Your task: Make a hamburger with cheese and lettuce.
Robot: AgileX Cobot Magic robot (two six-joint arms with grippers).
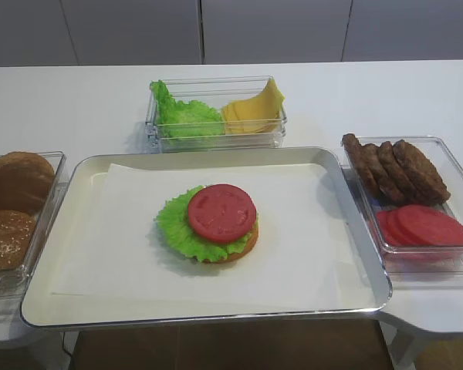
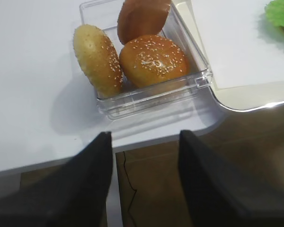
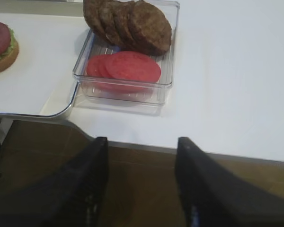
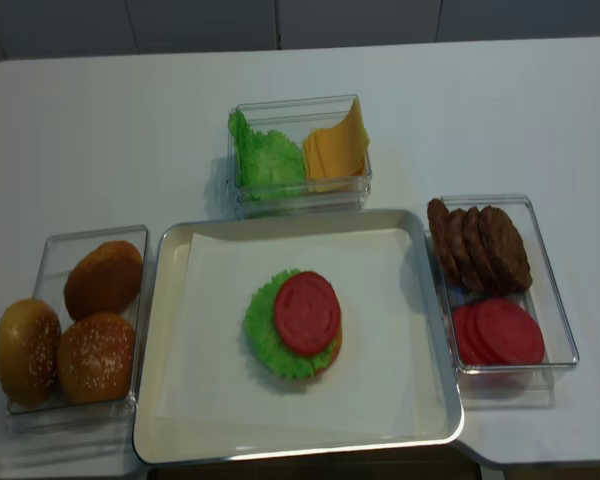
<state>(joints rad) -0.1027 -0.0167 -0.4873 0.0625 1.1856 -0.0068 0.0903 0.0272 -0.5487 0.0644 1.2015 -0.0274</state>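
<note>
I get two high front views onto the tray [image 1: 347,304], the second steeper and fuller. My right wrist view looks past the right gripper [image 3: 141,182] to the patty box [image 3: 166,71] ahead; my left looks past the left gripper [image 2: 144,179] to the bun box [image 2: 199,78]. All share the tray.

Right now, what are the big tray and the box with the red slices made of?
The tray looks like metal: its rim is silvery and shiny, with white paper lining it. The box looks like clear hard plastic, since the tomato slices show through its glossy walls; it could be glass.
</note>
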